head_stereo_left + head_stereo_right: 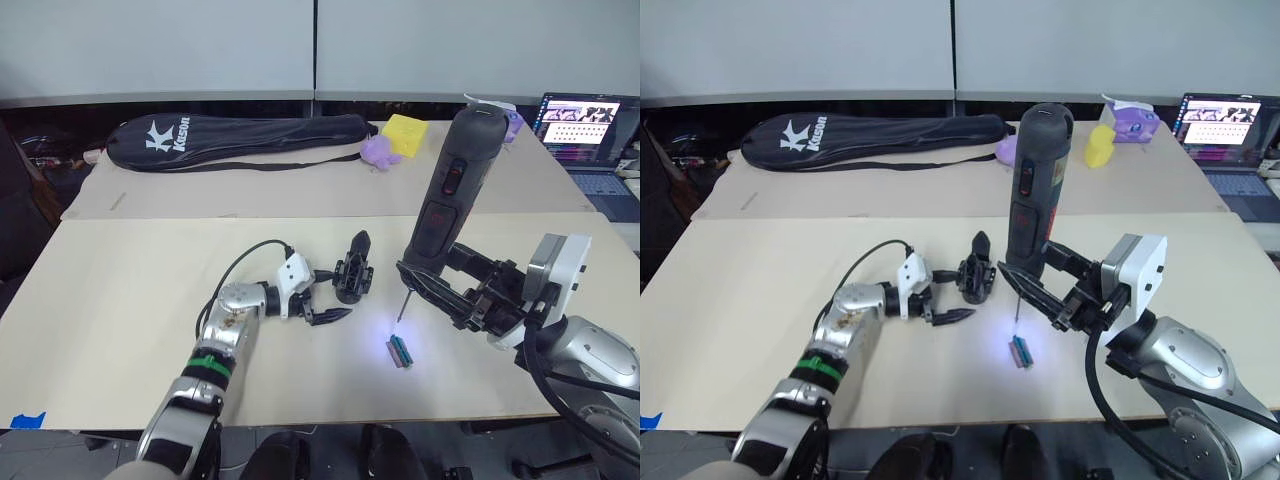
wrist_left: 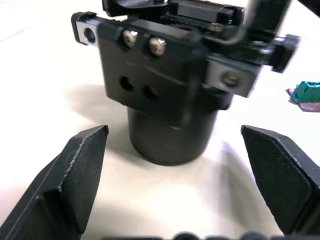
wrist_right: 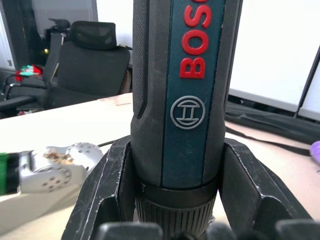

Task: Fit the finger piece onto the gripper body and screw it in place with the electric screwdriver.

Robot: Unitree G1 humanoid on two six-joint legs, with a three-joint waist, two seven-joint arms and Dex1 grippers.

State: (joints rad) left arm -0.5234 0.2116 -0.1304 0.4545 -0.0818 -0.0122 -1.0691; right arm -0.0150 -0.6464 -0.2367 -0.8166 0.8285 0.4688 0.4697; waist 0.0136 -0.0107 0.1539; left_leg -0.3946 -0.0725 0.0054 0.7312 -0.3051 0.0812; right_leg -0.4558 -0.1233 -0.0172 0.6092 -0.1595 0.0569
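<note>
The gripper body [image 1: 353,272] stands on the table, a black block on a round base with one pointed finger sticking up. My left gripper [image 1: 338,294] is open just left of it, its fingers [image 2: 75,170] flanking the round base without touching. My right gripper [image 1: 432,286] is shut on the electric screwdriver [image 1: 455,185], gripping it low on its body [image 3: 185,90]. The tool stands nearly upright to the right of the gripper body. Its thin bit [image 1: 402,303] points down at a lit spot on the table. A loose finger piece is out of view.
A small green-and-brown piece [image 1: 400,351] lies on the table below the bit. On the far table are a black racket bag [image 1: 240,130], a yellow block [image 1: 405,133] and a purple toy [image 1: 378,150]. An open laptop [image 1: 590,125] sits at the far right.
</note>
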